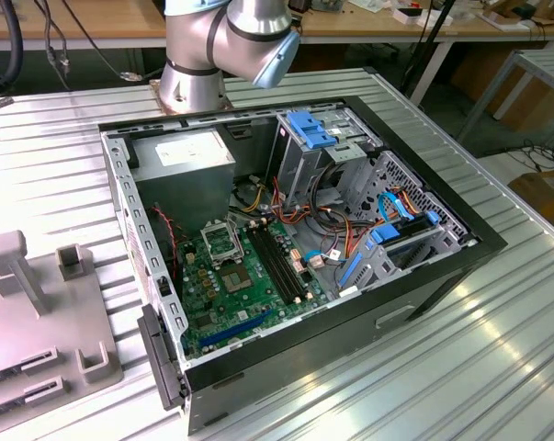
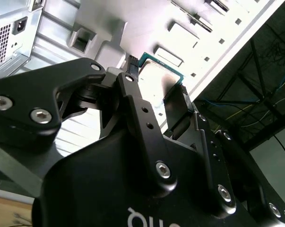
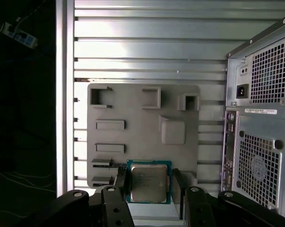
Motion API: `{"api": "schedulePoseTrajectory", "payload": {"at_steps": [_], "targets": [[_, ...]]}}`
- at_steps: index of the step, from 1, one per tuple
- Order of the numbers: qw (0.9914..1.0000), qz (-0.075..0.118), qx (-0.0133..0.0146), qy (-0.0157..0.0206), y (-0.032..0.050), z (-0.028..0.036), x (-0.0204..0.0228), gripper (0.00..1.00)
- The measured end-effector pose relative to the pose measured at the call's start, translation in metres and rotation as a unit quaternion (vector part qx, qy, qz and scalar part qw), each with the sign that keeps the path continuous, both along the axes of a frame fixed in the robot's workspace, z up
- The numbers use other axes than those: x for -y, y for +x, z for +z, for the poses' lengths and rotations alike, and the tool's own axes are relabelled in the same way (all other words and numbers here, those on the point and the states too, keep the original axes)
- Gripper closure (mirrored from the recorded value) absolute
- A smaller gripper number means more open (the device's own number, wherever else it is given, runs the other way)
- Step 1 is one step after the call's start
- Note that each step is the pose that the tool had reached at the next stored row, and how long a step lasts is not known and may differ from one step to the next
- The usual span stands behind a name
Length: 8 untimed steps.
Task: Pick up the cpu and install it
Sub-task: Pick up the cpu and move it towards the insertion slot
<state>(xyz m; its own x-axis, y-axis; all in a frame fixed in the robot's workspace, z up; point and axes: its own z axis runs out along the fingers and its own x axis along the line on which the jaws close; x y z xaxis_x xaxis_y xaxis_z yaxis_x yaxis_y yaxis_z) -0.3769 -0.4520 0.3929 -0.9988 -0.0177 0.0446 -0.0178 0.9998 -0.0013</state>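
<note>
Claw (image 3: 149, 183) pinches the cpu (image 3: 148, 178) by two opposite edges, the grey tray (image 3: 133, 113) just beyond it. Pickup looks done; seating it in the black socket (image 1: 223, 241) remains.

Large white letters, partly cut off, on the gripper's body

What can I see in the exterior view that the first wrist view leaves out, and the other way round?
Exterior view: the inside of the computer case, with its green board and black socket. First wrist view: the cpu held in the gripper. Both: the grey tray, the case's outer walls and the ribbed table.
</note>
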Motion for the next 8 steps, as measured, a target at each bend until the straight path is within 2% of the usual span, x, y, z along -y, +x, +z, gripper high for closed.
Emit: {"api": "schedulePoseTrajectory", "payload": {"at_steps": [8], "targets": [[1.0,0.0,0.0,0.0,0.0132,0.0,0.0,0.53]]}}
